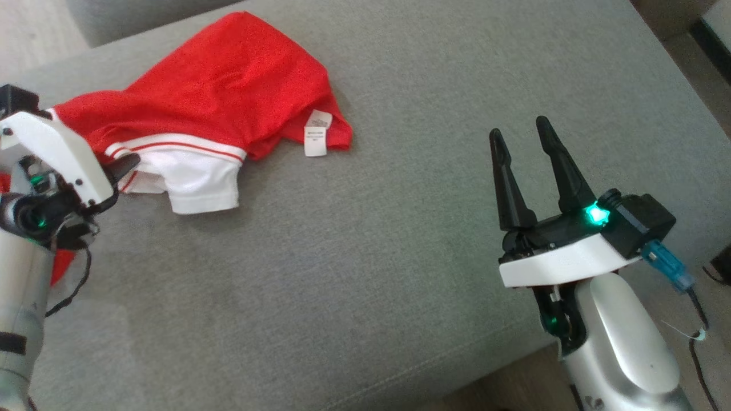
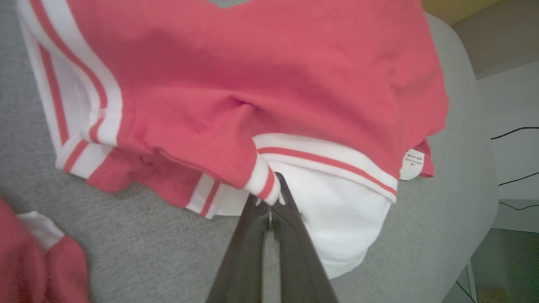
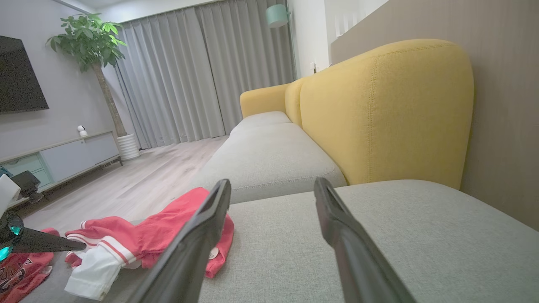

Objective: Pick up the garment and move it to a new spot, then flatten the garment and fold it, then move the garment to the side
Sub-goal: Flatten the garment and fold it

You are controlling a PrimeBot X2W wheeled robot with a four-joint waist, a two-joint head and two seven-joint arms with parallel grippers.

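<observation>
At nine o'clock of the head view, our left gripper (image 1: 125,164) has its fingers pressed together, pinching the white, red-striped hem of the red garment (image 1: 228,85). The left wrist view shows that pinch closely, with the dark fingers (image 2: 294,235) nipping the banded edge beside a white inner layer. The garment lies crumpled on the grey cushion (image 1: 371,257), spreading from the gripper toward eleven o'clock, and a white label (image 1: 316,134) hangs at its three o'clock edge. Further right, at four o'clock and well apart from the cloth, our right gripper (image 1: 519,129) hovers over the cushion, its two fingers spread and holding nothing.
</observation>
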